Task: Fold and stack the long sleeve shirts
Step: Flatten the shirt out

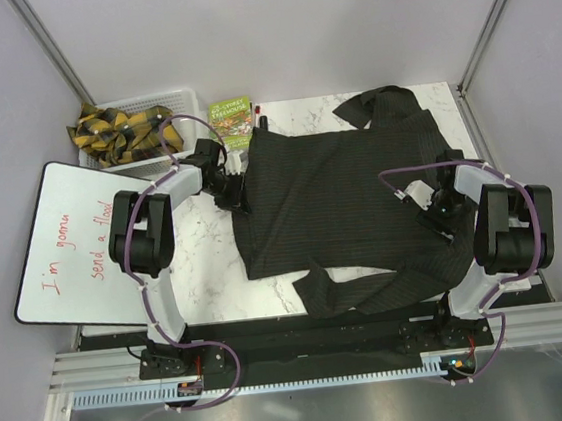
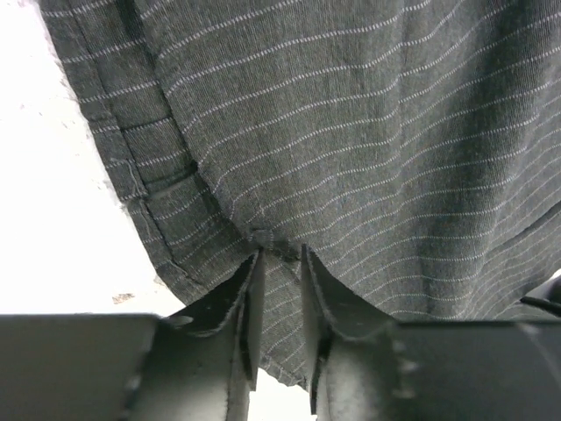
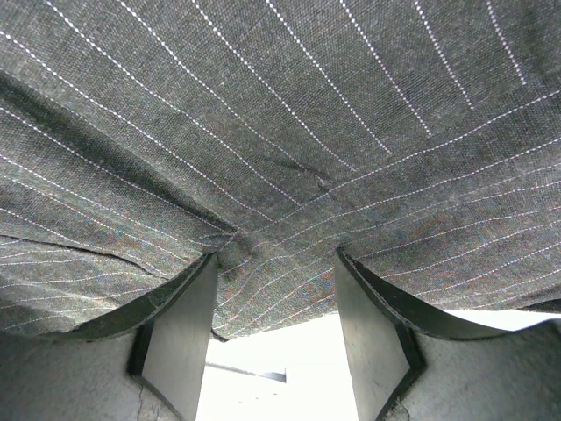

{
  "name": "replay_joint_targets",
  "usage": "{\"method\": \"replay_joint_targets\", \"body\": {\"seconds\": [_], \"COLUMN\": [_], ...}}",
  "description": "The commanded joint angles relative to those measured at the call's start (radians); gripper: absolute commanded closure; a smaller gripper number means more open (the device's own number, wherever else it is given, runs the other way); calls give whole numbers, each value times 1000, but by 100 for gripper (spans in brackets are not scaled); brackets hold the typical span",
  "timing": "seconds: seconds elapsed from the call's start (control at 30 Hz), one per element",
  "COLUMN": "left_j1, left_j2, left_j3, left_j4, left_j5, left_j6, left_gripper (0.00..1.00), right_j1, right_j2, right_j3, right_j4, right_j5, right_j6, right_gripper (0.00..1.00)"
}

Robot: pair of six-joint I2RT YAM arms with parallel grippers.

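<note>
**Top external view.** Containers: one white basket (image 1: 163,95), upper left of the frame. It holds a heap of yellow-and-black patterned cloth (image 1: 121,127); the pieces cannot be counted.

Count:
- One green booklet (image 1: 232,122), just right of the basket.
- One whiteboard (image 1: 73,242) with red handwriting, at the left edge.
- One long sleeve shirt (image 1: 340,194), dark with fine stripes, spread flat across the centre and right of the frame. One sleeve is bunched at the top and the other lies along the bottom.
- Two arms.

The left fingers (image 1: 234,193) are at the shirt's left edge. The right fingers (image 1: 429,207) are on its right side. The surface is a white marbled desk (image 1: 201,259). Pale walls enclose it, with metal posts in the upper corners.

**Left wrist view.** The left fingers (image 2: 247,303) stand narrow, pinching the puckered hem of the shirt (image 2: 351,132). Bare desk (image 2: 53,219) shows at the left.

**Right wrist view.** The right fingers (image 3: 180,333) stand wide apart. Their tips rest on the shirt (image 3: 280,114) and a fold sags into the gap. Whether they clamp it cannot be told. The desk (image 3: 272,368) shows white below the cloth edge.
</note>
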Motion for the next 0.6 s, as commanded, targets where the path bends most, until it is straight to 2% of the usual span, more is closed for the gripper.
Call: {"method": "replay_joint_targets", "body": {"seconds": [0.0, 0.07, 0.17, 0.2, 0.57], "left_j1": [-3, -3, 0, 0, 40], "left_j2": [15, 20, 10, 4, -117], "left_j3": [54, 58, 52, 48, -14], "left_j4": [33, 33, 27, 27, 4], "left_j5": [-28, -47, -99, -114, -194], "left_j6": [-33, -28, -25, -25, 65], "left_gripper": [75, 80, 96, 98, 98], "right_j1": [-8, -8, -8, -9, -11], "right_j2": [45, 45, 46, 46, 39], "right_j3": [-4, -4, 1, 3, -10], "right_j4": [60, 56, 60, 60, 56], "right_j5": [16, 18, 21, 21, 13], "right_j6": [-27, -27, -27, -28, -38], "right_gripper": [37, 38, 38, 38, 38]}}
